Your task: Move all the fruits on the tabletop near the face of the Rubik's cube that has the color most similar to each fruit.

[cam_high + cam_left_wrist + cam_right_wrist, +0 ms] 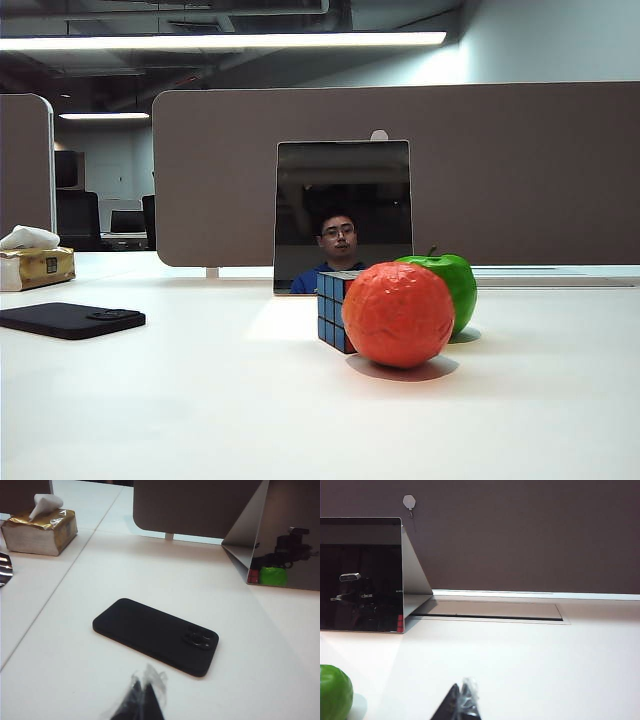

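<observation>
On the white tabletop a wrinkly orange-red fruit sits in front of the small Rubik's cube, which shows a blue face and a pale top. A glossy green apple stands behind and to the right, touching or nearly touching the orange fruit. The apple's edge also shows in the right wrist view. My left gripper is shut with nothing in it, hovering near a black phone. My right gripper is shut and empty, to the right of the apple. Neither gripper appears in the exterior view.
A black phone lies at the left. A tissue box stands at the far left. A dark mirror-like panel stands in front of the grey divider behind the cube.
</observation>
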Controlling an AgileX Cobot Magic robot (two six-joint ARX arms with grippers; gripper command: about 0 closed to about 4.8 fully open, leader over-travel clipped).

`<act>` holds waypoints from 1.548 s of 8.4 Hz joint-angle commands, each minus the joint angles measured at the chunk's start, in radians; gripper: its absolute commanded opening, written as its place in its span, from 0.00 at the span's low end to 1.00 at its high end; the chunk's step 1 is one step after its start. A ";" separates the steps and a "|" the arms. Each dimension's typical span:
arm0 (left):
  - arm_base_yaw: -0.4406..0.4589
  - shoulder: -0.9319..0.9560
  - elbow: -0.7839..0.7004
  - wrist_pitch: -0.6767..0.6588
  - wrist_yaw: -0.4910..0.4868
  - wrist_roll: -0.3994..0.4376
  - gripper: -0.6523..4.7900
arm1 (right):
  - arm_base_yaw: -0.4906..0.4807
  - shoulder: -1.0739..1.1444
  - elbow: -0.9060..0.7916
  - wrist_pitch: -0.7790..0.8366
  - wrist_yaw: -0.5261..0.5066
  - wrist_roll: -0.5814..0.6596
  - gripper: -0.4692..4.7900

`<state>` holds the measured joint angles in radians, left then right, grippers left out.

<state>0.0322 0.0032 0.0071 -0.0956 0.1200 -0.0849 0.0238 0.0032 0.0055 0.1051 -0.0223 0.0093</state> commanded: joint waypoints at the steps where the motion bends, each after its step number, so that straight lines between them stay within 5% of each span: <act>1: 0.000 0.000 0.004 0.132 0.023 0.098 0.11 | 0.000 -0.001 0.000 0.010 0.001 -0.003 0.09; 8: -0.005 0.000 0.006 0.142 0.011 0.138 0.11 | 0.002 -0.001 0.000 0.011 -0.006 -0.003 0.09; 13: -0.157 0.000 0.006 0.148 -0.187 0.137 0.11 | 0.002 -0.001 0.000 0.011 -0.006 -0.003 0.09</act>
<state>-0.1257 0.0029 0.0082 0.0292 -0.0616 0.0521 0.0246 0.0032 0.0055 0.1051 -0.0269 0.0090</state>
